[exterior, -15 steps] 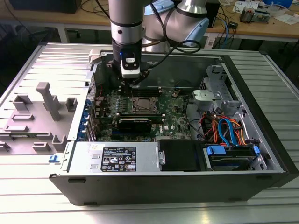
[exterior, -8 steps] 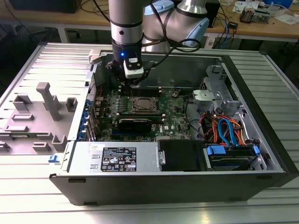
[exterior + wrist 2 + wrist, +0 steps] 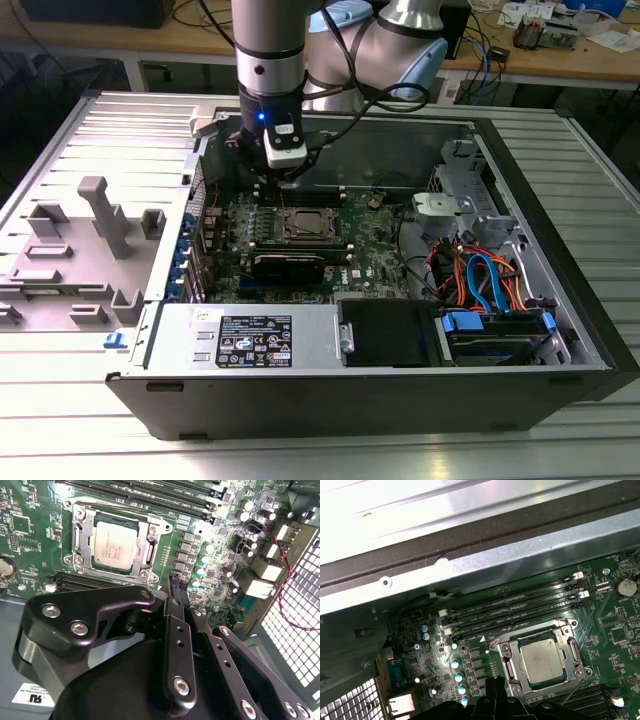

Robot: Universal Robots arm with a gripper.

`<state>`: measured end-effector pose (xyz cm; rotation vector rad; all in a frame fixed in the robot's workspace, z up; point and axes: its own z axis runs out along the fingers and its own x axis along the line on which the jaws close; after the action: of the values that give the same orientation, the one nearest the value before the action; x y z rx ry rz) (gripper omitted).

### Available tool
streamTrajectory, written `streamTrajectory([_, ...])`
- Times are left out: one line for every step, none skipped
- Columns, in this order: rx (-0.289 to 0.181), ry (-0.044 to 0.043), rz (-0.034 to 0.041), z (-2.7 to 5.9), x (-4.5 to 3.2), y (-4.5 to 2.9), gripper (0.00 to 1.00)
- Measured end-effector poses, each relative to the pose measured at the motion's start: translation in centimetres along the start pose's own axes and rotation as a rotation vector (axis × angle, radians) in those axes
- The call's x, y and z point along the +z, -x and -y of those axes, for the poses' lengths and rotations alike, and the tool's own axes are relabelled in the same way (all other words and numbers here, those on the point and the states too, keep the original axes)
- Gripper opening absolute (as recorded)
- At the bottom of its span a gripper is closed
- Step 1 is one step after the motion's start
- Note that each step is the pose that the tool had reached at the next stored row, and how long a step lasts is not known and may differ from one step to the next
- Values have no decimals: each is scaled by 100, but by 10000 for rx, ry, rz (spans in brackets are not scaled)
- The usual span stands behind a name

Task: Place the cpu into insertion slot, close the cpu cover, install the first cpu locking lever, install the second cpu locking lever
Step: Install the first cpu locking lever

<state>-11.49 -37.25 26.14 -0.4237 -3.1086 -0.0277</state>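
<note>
In the exterior view the claw [image 3: 283, 180] hangs over the green board [image 3: 385, 235] at about eleven o'clock from the chip [image 3: 307, 226], inside the open computer case [image 3: 560, 210]. In the second wrist view the claw [image 3: 178, 586] is pressed together with nothing between its tips, near the socket [image 3: 117, 566], where the chip [image 3: 116, 542] lies flat under the lowered cover frame [image 3: 82, 530]. In the first wrist view the chip [image 3: 542, 661] shows through the cover frame [image 3: 510, 659], beside the memory slots [image 3: 520, 607].
</note>
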Motion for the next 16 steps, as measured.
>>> streamTrajectory([0,-1,0,1,0,-1,11])
streamTrajectory([0,0,0,1,0,-2,11])
streamTrajectory([0,0,0,1,0,-3,11])
streamTrajectory([-1,-1,0,1,0,-3,11])
streamTrajectory([-20,-1,0,1,0,-3,11])
streamTrajectory([-128,-3,-2,2,0,-5,11])
streamTrajectory([-297,-6,-5,2,1,-5,11])
streamTrajectory([-526,-7,-9,2,3,-5,11])
streamTrajectory([-705,-4,-10,2,8,-5,11])
streamTrajectory([-901,-6,-14,2,12,-5,11])
streamTrajectory([-1071,-9,-18,2,15,-5,11])
streamTrajectory([-1262,-9,-21,2,20,-4,11])
streamTrajectory([-1431,-10,-24,2,24,-5,11])
streamTrajectory([-1582,-13,-27,2,23,-6,11])
streamTrajectory([-1661,-13,-28,4,24,-13,11])
streamTrajectory([-1724,-14,-29,11,19,-36,11])
